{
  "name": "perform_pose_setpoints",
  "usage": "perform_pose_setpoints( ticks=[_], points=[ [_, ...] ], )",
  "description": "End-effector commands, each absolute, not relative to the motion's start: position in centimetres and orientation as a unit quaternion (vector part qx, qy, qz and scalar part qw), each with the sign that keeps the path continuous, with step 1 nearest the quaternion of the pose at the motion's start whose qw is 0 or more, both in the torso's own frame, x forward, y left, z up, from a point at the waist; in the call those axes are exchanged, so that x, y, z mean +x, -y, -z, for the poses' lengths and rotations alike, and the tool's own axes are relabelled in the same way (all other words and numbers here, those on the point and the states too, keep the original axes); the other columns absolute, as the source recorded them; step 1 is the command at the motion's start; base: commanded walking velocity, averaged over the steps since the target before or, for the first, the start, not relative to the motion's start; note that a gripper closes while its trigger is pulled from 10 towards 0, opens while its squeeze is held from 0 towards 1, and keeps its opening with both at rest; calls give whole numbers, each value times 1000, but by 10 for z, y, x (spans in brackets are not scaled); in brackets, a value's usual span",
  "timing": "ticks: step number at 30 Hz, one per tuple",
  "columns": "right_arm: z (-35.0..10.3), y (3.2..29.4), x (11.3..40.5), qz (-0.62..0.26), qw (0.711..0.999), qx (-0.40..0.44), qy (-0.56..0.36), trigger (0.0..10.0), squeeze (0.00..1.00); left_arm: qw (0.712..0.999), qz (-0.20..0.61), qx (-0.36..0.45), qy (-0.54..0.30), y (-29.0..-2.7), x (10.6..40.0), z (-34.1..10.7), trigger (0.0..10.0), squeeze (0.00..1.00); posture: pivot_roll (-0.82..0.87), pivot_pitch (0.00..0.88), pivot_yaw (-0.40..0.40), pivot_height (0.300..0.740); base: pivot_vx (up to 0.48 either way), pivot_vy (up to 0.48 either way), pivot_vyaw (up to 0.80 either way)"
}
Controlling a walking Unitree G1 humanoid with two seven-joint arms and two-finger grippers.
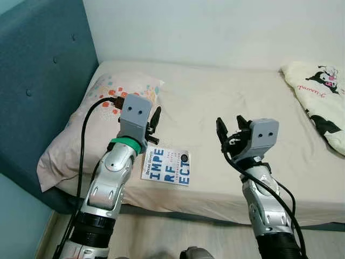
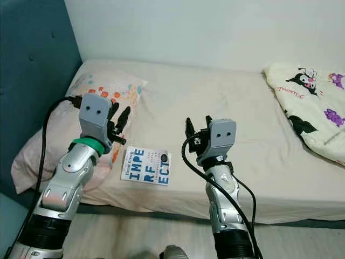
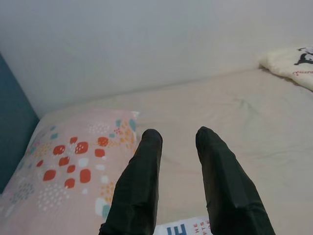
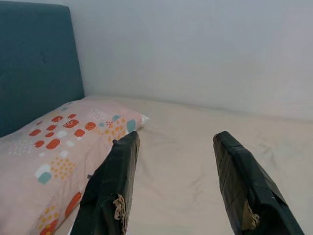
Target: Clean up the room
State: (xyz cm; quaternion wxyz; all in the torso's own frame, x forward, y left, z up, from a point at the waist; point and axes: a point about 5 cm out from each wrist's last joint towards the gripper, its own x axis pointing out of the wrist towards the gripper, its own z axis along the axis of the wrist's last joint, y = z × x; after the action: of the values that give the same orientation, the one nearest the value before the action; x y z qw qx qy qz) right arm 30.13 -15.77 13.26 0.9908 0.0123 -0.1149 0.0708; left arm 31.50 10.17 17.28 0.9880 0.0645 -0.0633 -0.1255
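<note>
The left pincer [image 1: 153,125] is pointing forward with fingers spread, not reaching for the book [image 1: 166,167], which is lying flat near the bed's [image 1: 226,102] front edge, beside the spotted pillow [image 1: 97,127]. It looks like a moving step, with the arms held still. The right pincer [image 1: 228,128] is waiting spread nearby. A cartoon blanket [image 1: 321,97] is lying far from the book.

Both arms raised forward, elbows bent, wrists level.
Left gripper [image 1: 152,125]: fingers slightly parted, holding nothing. Right gripper [image 1: 230,129]: fingers spread wide, holding nothing.
</note>
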Motion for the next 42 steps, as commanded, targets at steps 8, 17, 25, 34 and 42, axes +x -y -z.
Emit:
perform_pose_setpoints(
  ticks=[8,17,25,34,42],
  points=[
    [-127,158,301,-70,992,19,101,10000,0,988,125,68,60,-102,316,-170,10000,0,-33,0,-3,686,0,-480,0],
    [-126,158,301,-70,993,23,97,10000,0,988,124,68,59,-102,316,-170,10000,0,-33,0,-3,686,0,-471,-178],
    [-125,159,302,-70,993,22,92,10000,0,988,123,68,59,-102,316,-169,10000,0,-35,0,-3,686,0,-452,-300],
    [-124,159,302,-70,993,19,90,10000,0,988,124,68,58,-103,317,-168,10000,0,-37,0,-2,686,0,-447,0],
    [-125,159,302,-70,993,18,90,10000,0,988,124,69,58,-103,317,-169,10000,0,-36,0,1,686,0,-438,0]
  ],
)
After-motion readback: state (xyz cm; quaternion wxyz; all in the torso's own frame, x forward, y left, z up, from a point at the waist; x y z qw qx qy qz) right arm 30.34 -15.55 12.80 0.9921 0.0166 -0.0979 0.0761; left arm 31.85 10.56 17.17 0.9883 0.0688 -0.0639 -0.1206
